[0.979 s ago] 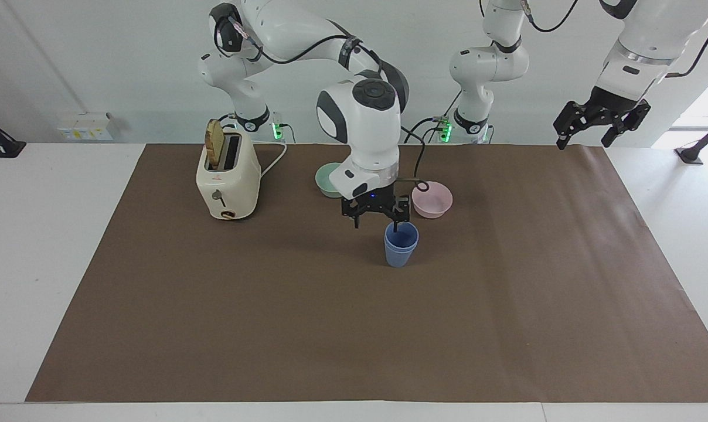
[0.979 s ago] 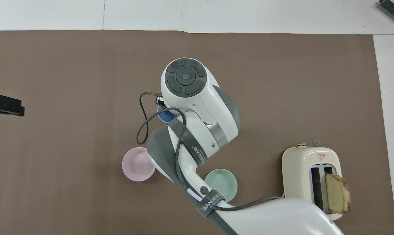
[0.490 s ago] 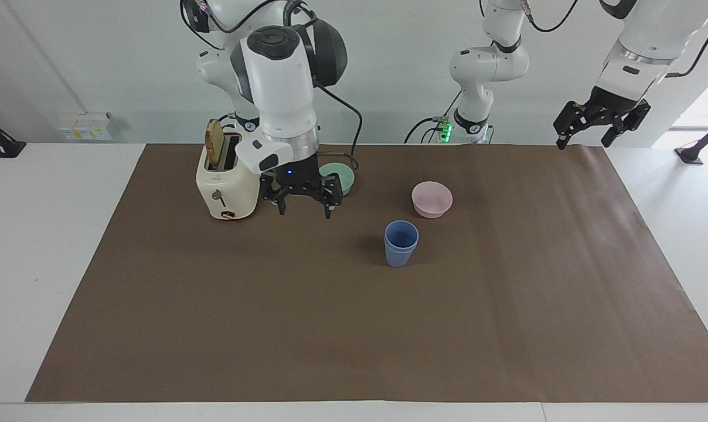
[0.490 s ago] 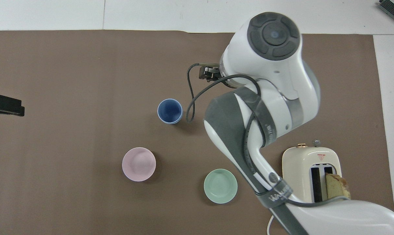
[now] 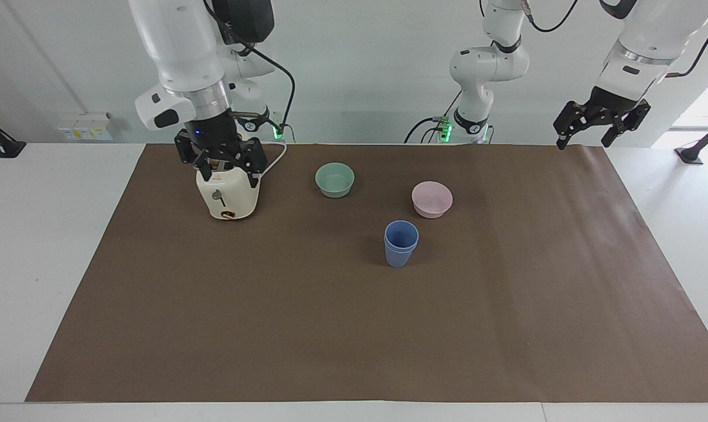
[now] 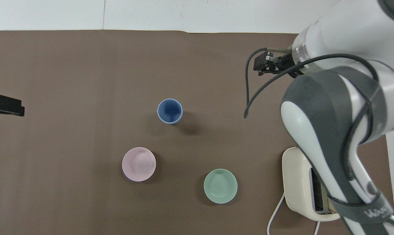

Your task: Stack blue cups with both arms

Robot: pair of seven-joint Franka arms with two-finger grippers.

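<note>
The two blue cups (image 5: 401,243) stand nested one inside the other on the brown mat, farther from the robots than the pink bowl; they also show in the overhead view (image 6: 170,111). My right gripper (image 5: 228,174) is open and empty, raised over the mat, farther from the robots than the cream toaster, well apart from the cups. My left gripper (image 5: 585,139) is open and empty, held high over the mat's edge at the left arm's end; its tip shows in the overhead view (image 6: 4,105). In the overhead view the right gripper's fingers show beside the arm.
A pink bowl (image 5: 432,198) and a mint-green bowl (image 5: 334,179) sit on the mat nearer to the robots than the cups. A cream toaster (image 5: 228,196) stands toward the right arm's end, its cord trailing toward the robots. The brown mat (image 5: 354,328) covers the table.
My right gripper let go of the cup stack, rose, and swung away toward the right arm's end, ending over the mat, farther from the robots than the toaster. The cups stayed nested in place. The left arm has not moved.
</note>
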